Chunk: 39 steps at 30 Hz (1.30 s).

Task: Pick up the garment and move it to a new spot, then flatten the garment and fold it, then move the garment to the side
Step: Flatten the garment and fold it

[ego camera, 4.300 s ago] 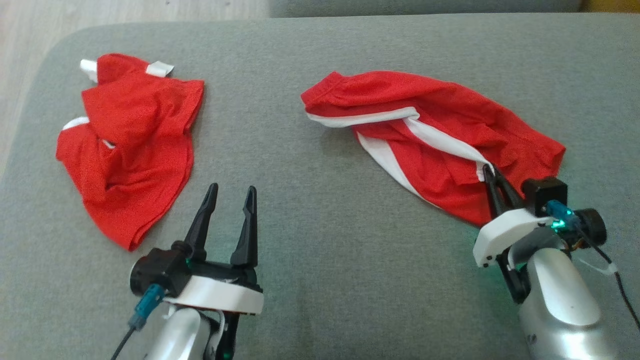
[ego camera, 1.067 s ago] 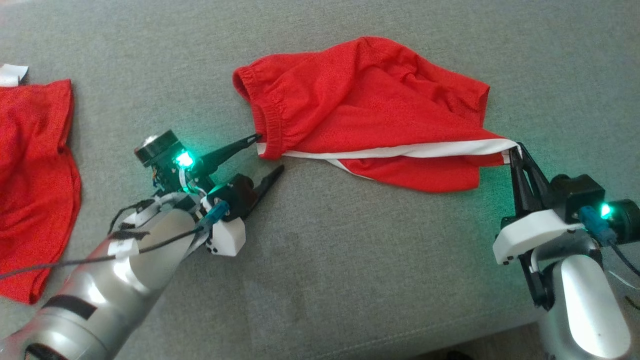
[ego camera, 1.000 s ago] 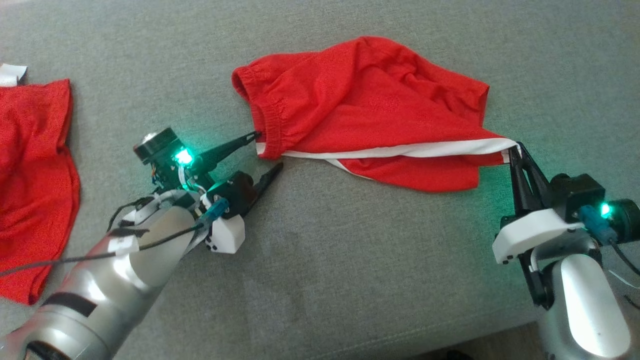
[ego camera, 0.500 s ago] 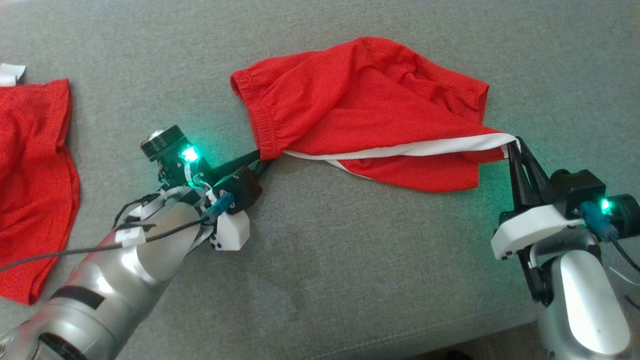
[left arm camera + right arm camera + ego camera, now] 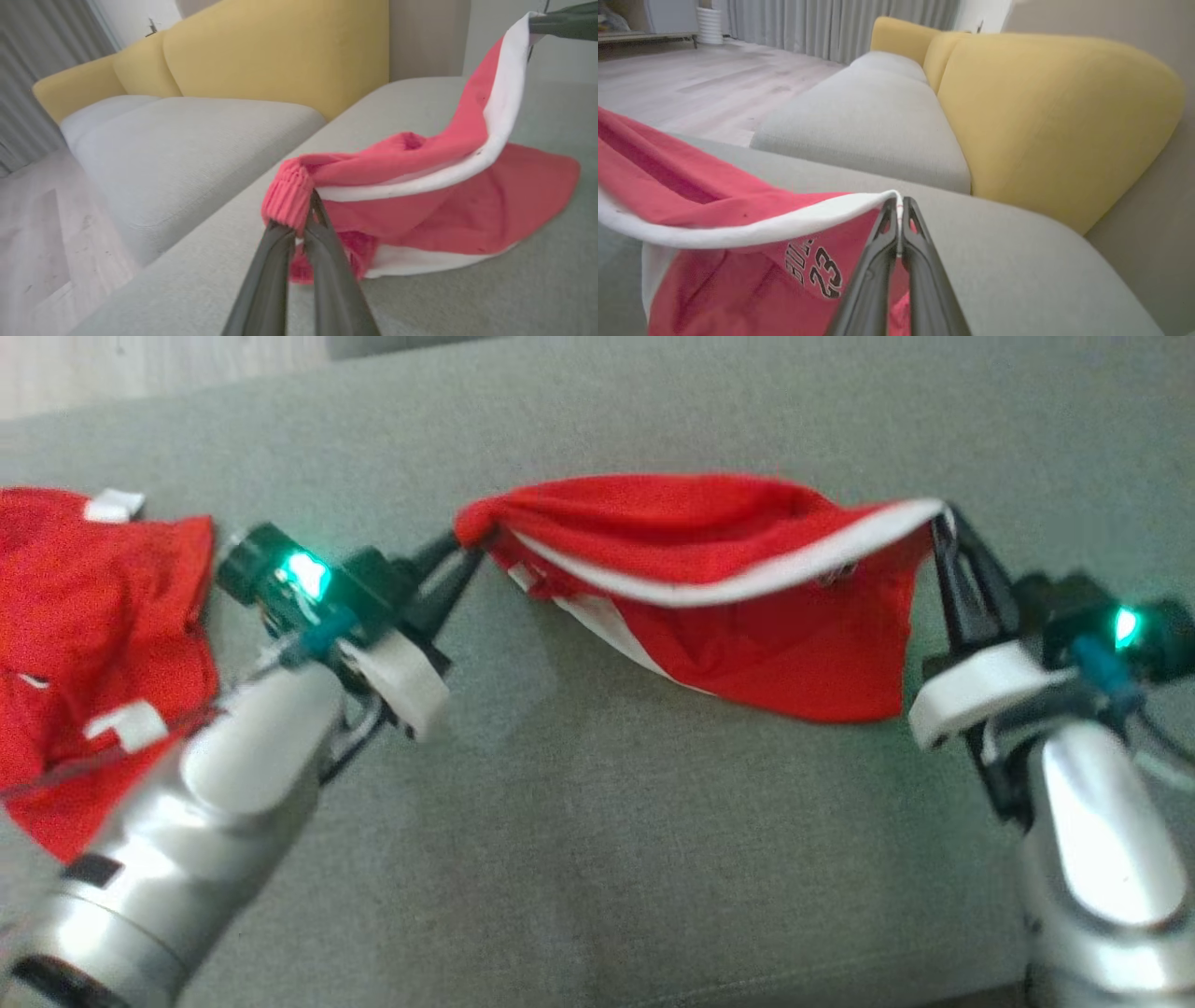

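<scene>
Left gripper (image 5: 462, 558) at nine o'clock, right gripper (image 5: 939, 521) at three, both pinched tight on the garment (image 5: 747, 644): lift evenly, taut.

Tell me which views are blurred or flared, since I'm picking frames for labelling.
Head view: motion-smeared throughout, the garment soft-edged, green lamps flaring behind the left gripper and right gripper. Left wrist view: waistband fairly crisp, near fingers soft. Right wrist view: printed number readable, sofa slightly soft; no glare.
</scene>
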{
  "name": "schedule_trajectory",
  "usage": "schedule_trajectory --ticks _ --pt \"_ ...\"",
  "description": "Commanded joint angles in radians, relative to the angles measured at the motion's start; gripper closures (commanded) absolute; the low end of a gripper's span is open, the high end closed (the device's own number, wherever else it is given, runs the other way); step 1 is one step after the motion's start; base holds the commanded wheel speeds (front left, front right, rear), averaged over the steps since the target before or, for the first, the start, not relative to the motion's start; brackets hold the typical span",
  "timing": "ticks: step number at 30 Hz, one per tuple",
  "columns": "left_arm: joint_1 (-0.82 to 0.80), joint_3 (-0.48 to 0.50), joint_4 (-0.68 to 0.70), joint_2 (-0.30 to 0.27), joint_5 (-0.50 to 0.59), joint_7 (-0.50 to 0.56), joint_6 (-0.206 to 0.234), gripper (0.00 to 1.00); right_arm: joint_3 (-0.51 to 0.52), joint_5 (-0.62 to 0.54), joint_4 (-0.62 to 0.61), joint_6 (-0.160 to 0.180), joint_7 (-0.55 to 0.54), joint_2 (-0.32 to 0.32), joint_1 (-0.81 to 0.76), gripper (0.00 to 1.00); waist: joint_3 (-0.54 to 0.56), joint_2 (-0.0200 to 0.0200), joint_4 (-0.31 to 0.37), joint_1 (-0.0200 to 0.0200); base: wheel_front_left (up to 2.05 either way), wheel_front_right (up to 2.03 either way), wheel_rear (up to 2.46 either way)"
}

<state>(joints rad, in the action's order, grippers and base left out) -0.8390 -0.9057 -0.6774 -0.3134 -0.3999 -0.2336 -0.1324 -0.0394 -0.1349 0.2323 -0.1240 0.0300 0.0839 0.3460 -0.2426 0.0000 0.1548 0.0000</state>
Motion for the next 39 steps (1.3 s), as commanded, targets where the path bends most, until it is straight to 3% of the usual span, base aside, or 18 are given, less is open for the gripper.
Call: schedule_trajectory --ticks 1,13,19,25,33,39 --pt "-0.08 0.032 0.038 -0.049 -0.021 0.008 0.002 1.0 -0.03 0.015 -0.035 -0.007 -0.006 0.028 0.052 1.0 0.034 0.0 -0.013 0.0 0.0 0.0 0.0" --pt "-0.249 0.002 0.178 -0.192 -0.258 0.156 0.002 1.0 -0.263 0.233 0.081 -0.007 -0.038 0.246 0.36 1.0 0.206 0.0 -0.041 0.0 0.0 0.0 0.0" --pt "-0.28 0.025 0.215 -0.215 -0.295 0.175 0.003 1.0 -0.285 0.302 0.158 -0.007 -0.027 0.298 0.455 1.0 0.257 0.0 -0.056 0.0 0.0 0.0 0.0" --pt "-0.212 0.01 0.313 -0.255 -0.354 0.233 0.003 1.0 -0.321 0.361 0.186 -0.007 -0.052 0.333 0.414 1.0 0.283 0.0 -0.067 0.0 0.0 0.0 0.0" --pt "-0.143 0.013 0.497 -0.355 -0.441 0.335 0.015 1.0 -0.35 0.426 0.084 -0.007 -0.126 0.399 0.358 1.0 0.241 0.0 -0.063 0.0 0.0 0.0 0.0" --pt "-0.254 0.046 0.501 -0.373 -0.435 0.391 0.027 1.0 -0.395 0.453 0.061 -0.007 -0.184 0.416 0.507 1.0 0.074 0.0 -0.042 0.0 0.0 0.0 0.0"
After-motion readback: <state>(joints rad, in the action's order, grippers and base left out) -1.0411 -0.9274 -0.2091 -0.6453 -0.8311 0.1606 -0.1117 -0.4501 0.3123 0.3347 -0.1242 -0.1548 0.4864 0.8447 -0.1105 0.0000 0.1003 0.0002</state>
